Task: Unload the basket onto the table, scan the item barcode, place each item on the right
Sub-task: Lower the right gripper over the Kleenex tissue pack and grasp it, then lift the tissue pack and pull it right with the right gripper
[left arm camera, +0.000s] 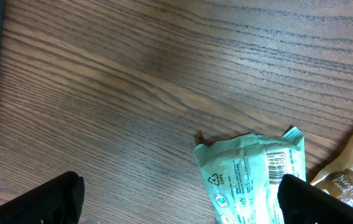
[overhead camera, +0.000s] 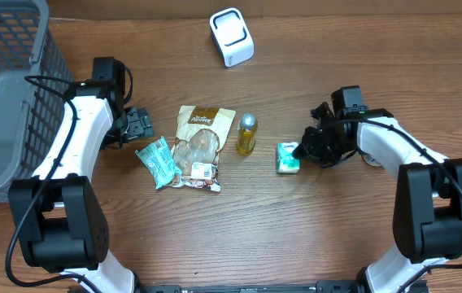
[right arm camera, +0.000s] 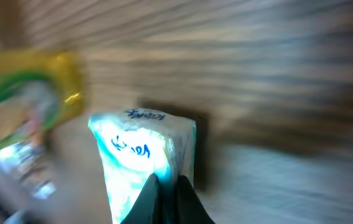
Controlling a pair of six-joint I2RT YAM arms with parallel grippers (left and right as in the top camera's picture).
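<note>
A white barcode scanner [overhead camera: 231, 37] stands at the back of the table. My right gripper [overhead camera: 301, 151] is shut on the edge of a small white-and-teal pack [overhead camera: 287, 158]. In the right wrist view its jaws [right arm camera: 166, 182] pinch that pack [right arm camera: 139, 149], and the picture is blurred. My left gripper [overhead camera: 141, 124] hangs open just behind a teal wrapper [overhead camera: 156, 161]. In the left wrist view the wrapper [left arm camera: 251, 180] lies close to the right finger [left arm camera: 325, 202], with its printed barcode [left arm camera: 278, 163] facing up. Nothing is between the left jaws [left arm camera: 179, 208].
A brown snack bag [overhead camera: 198, 146] and a small yellow bottle [overhead camera: 247, 134] lie between the two arms. A grey wire basket [overhead camera: 3, 98] fills the left edge. The yellow bottle [right arm camera: 33, 87] shows blurred left of the held pack.
</note>
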